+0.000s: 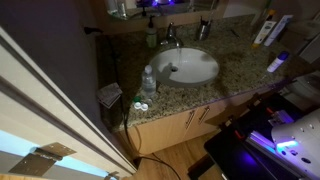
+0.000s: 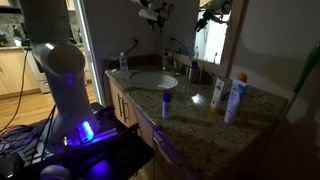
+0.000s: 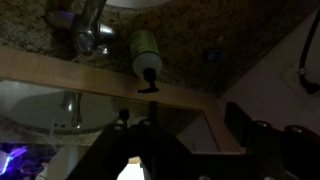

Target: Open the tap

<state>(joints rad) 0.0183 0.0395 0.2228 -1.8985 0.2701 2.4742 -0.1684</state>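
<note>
Chrome tap point(image 1: 171, 38), gripper point(image 2: 153, 13) seemingly well above.

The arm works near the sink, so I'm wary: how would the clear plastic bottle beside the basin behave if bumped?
The clear plastic bottle looks tall and narrow, so it would probably tip easily. Being thin plastic, it is likely light. It stands near the edge of the counter, so it might fall off.

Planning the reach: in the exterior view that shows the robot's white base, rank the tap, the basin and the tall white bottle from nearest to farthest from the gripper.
1. Tap: below the gripper, at the basin's back edge.
2. White basin: set in the counter in front of the tap.
3. Tall white bottle: far along the counter, toward the camera.
</note>
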